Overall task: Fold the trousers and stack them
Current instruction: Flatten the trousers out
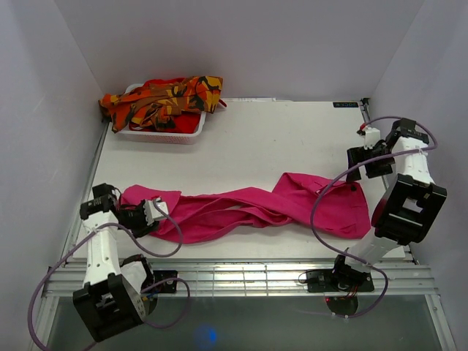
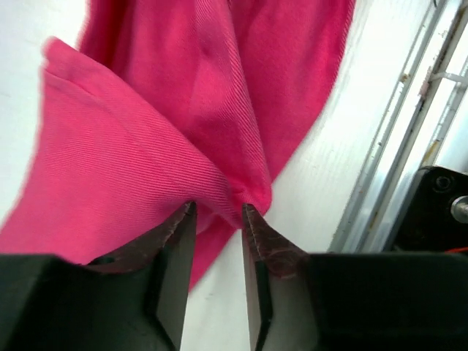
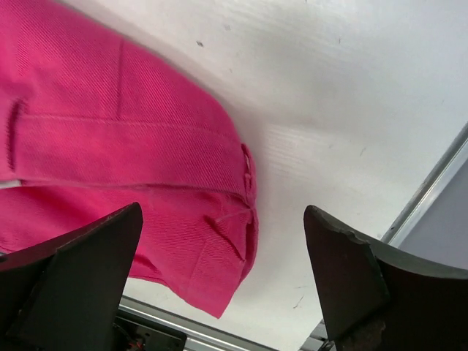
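The magenta-pink trousers [image 1: 241,208] lie stretched in a long twisted band across the near part of the white table [image 1: 278,139]. My left gripper [image 1: 155,213] sits at their left end. In the left wrist view its jaws [image 2: 218,207] stand a little apart, and a tented fold of the pink cloth [image 2: 146,146] touches the fingertips. My right gripper [image 1: 360,157] hovers above the right end, open wide with nothing between its fingers [image 3: 223,210]. The waistband corner [image 3: 219,241] lies flat below it. The orange camouflage trousers [image 1: 164,99] are heaped in the basket.
A white slotted basket [image 1: 164,137] stands at the back left corner. An aluminium rail [image 1: 241,274] runs along the table's near edge, also seen from the left wrist [image 2: 387,168]. White walls close in three sides. Purple cables [image 1: 322,197] loop from both arms.
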{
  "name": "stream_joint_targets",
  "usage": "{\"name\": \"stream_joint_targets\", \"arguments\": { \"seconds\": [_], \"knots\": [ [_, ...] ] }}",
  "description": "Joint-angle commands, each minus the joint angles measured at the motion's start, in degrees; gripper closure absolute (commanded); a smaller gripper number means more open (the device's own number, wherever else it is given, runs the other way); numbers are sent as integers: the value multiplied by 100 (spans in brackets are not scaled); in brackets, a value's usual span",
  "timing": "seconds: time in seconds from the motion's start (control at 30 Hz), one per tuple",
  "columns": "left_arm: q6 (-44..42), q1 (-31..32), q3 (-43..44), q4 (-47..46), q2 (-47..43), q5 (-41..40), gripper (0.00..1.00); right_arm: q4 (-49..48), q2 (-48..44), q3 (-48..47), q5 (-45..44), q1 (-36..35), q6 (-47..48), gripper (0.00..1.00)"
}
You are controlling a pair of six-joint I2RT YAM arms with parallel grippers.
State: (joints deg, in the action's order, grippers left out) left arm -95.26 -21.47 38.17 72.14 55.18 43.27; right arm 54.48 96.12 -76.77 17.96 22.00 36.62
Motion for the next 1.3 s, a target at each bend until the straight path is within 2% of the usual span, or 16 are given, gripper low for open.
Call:
{"name": "stream_joint_targets", "arguments": {
  "seconds": [0.0,0.03,0.07,0.13,0.17,0.23,0.4,0.53,0.67,0.77,0.97,1.07,1.1,1.17,1.23,1.27],
  "knots": [
    [21,12,540,-76,-70,873,53,362,-136,-479,436,-396,152,5],
    [895,12,786,-155,123,1016,51,353,-163,-505,463,-485,152,5],
    [1322,12,1032,-269,351,1130,50,353,-181,-549,507,-608,222,5],
    [2296,12,1858,-297,1194,1324,37,327,-207,-567,507,-1003,179,4],
    [2580,12,2113,-306,1475,1360,28,283,-172,-584,464,-1309,144,4],
    [3377,12,2703,-506,2232,1378,2,178,-102,-584,393,-1618,47,2],
    [4393,12,3021,-1429,3068,913,2,-182,354,-760,226,-2575,-348,1],
    [4253,12,2933,-1686,3568,447,2,-412,785,-927,68,-2929,-541,0],
    [4209,20,2950,-1493,3746,612,2,-438,1286,-1112,94,-3192,-700,0],
    [4253,345,2820,-1396,3641,754,2,-552,1471,-1059,50,-3289,-770,8],
    [4964,1487,2116,-2282,3026,17,2,-780,1726,-954,-186,-3299,-893,39],
    [5254,2050,1651,-2853,2823,-782,2,-851,1709,-971,-292,-3299,-929,60],
    [5324,2173,1475,-3002,2823,-993,2,-860,1709,-1023,-345,-3299,-946,74],
    [5439,2358,1421,-3284,2884,-1477,3,-860,1700,-1103,-511,-3281,-981,91],
    [5501,2376,1534,-3364,3077,-1741,10,-860,1700,-1226,-591,-3263,-1008,92],
    [5527,2367,1622,-3356,3139,-1943,21,-860,1683,-1278,-635,-3220,-1025,92]
  ]
}}
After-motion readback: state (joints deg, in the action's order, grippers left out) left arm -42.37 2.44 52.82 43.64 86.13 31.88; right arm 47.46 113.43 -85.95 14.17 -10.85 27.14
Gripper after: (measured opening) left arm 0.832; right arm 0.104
